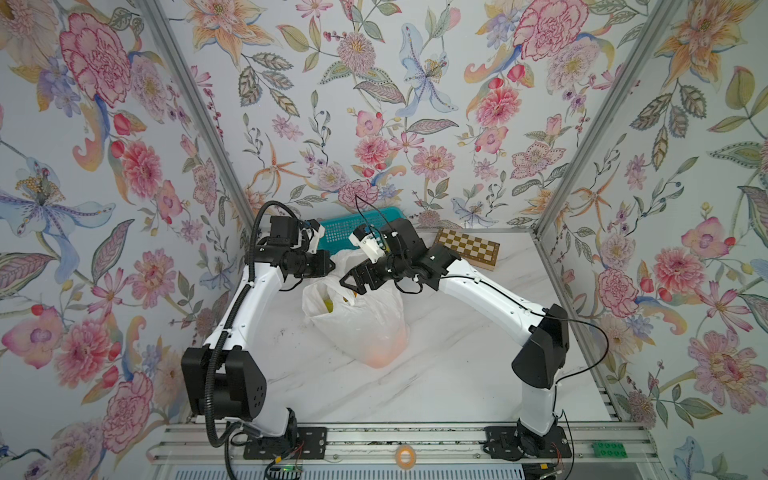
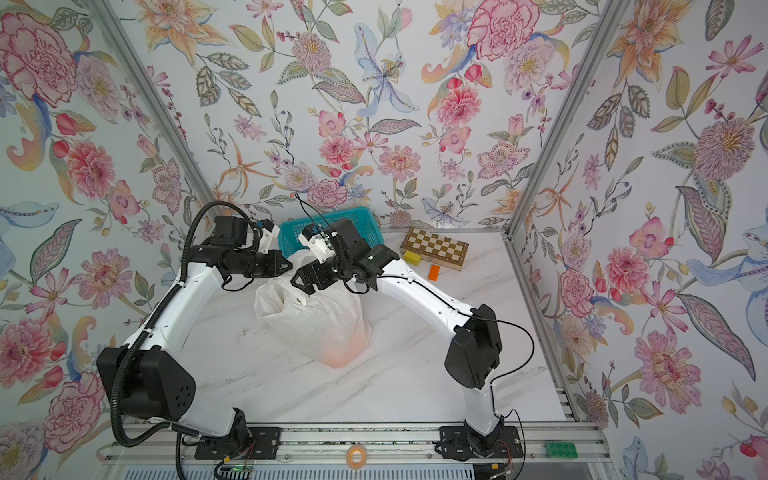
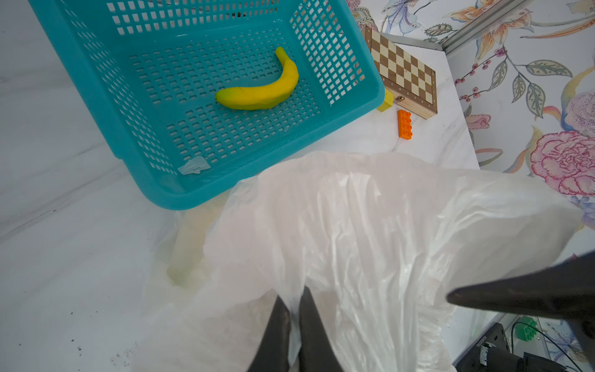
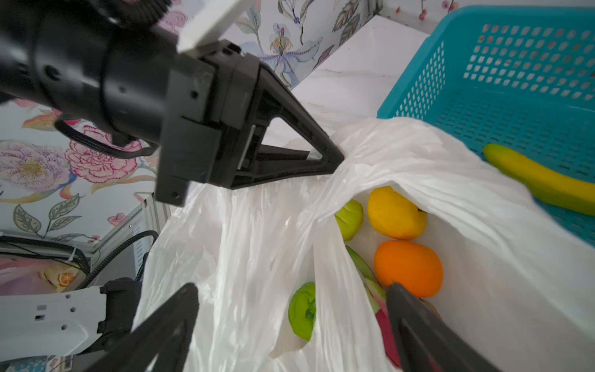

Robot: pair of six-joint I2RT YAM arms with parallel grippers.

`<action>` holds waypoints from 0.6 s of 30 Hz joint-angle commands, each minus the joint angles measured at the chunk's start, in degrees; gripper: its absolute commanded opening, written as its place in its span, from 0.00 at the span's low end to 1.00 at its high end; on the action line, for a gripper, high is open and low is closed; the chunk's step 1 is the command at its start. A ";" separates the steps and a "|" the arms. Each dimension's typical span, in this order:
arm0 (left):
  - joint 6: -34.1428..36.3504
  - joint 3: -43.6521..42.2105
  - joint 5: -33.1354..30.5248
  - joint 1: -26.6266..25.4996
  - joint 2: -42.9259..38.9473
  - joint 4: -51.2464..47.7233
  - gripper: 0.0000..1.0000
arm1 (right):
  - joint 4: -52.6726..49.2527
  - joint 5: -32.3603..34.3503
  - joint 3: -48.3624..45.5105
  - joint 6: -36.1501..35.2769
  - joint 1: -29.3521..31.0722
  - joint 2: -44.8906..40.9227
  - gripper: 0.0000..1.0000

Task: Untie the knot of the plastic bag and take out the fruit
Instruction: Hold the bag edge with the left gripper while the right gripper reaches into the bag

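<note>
left gripper (image 3: 291,294) pinched shut on plastic bag (image 1: 365,328) rim | right gripper (image 4: 291,286) spread wide, nearer, over open mouth | fruit (image 4: 409,267) just below its fingers, inside bag | bag mid-worktop (image 1: 436,374), beside far-edge basket (image 3: 96,96)

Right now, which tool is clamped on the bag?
The left tool: it is shut on the plastic bag film. The right tool stands wide open at the bag's mouth, gripping nothing.

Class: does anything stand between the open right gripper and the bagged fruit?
Partly. The left gripper holds the plastic bag open and the orange lies bare before the right gripper; a strip of bag film half covers one green fruit.
</note>
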 commanded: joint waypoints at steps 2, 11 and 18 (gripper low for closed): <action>-0.07 2.85 -4.72 0.38 -2.01 -2.25 0.06 | -12.97 -1.34 8.62 -6.20 0.36 7.14 0.99; 1.78 6.04 -11.98 0.42 -0.80 -0.88 0.00 | -18.24 -2.70 -1.98 -9.64 2.42 3.47 0.91; 4.39 8.54 -18.34 0.47 3.21 1.74 0.00 | -17.19 0.33 -19.77 -9.09 4.20 -5.29 0.87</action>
